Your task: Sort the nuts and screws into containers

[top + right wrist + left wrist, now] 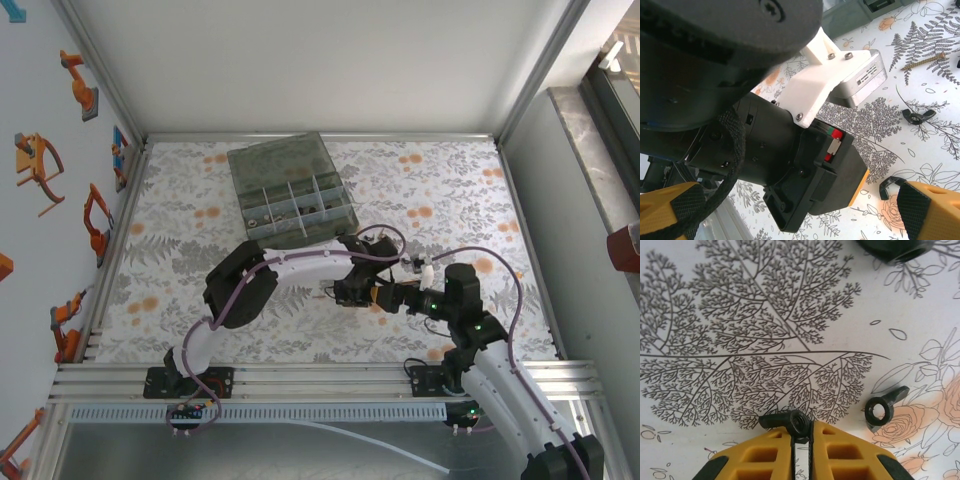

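- I'm seeing the left arm (300, 268) wearing white link shells between chunky black joint housings.
- I'm following a purple cable (192, 352) looping along it; a second purple cable (518, 300) is trailing over the right arm (500, 375), which is built in the same white and black.
- Small green lights (433, 303) are glowing on the right arm's black joints.
- The left gripper (801, 434) is showing yellow ribbed fingers with black corner pieces.
- The right gripper (800, 215) is showing yellow fingers (935, 212) faced with textured black pads.
- I'm noticing a white bracket (815, 85), fixed with small silver screws (831, 56), carrying a silver-grey camera module (862, 82) with a printed label.
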`<action>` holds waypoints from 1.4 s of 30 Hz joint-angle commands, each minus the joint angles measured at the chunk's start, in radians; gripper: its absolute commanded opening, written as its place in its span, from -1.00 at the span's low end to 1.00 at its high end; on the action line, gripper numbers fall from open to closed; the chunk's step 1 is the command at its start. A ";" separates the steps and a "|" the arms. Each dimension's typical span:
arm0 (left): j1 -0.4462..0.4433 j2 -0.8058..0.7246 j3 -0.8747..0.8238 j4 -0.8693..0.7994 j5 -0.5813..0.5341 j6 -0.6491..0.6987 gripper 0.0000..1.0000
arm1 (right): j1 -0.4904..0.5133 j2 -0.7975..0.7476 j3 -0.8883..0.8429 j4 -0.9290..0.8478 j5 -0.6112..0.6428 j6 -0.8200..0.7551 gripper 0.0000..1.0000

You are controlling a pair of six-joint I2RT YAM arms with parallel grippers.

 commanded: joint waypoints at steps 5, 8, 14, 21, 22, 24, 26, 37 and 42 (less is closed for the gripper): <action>0.010 0.011 0.023 0.038 -0.045 0.100 -1.00 | 0.003 0.049 0.009 0.047 -0.006 -0.011 0.99; 0.034 -0.037 0.014 0.021 -0.100 0.157 -1.00 | 0.004 0.106 0.015 0.090 -0.022 -0.013 0.99; 0.116 -0.117 -0.013 0.067 -0.108 0.263 -1.00 | 0.004 0.237 0.052 0.216 -0.016 -0.029 0.99; 0.212 -0.125 0.073 0.045 -0.098 0.363 -1.00 | 0.004 0.374 0.126 0.295 -0.021 -0.046 0.99; 0.221 -0.121 0.081 0.037 -0.087 0.374 -1.00 | 0.004 0.386 0.131 0.293 -0.013 -0.048 0.99; 0.226 -0.124 0.087 0.009 -0.095 0.394 -0.79 | 0.007 0.416 0.149 0.241 -0.009 -0.076 0.99; 0.227 -0.150 0.044 0.005 -0.115 0.404 -0.54 | 0.018 0.447 0.162 0.185 0.042 -0.079 0.99; 0.236 -0.618 -0.449 0.056 -0.152 0.534 0.82 | 0.393 0.628 0.288 0.069 0.658 0.339 0.03; 0.263 -0.783 -0.529 0.036 -0.153 0.652 0.94 | 0.498 0.810 0.503 -0.132 0.800 0.506 -0.23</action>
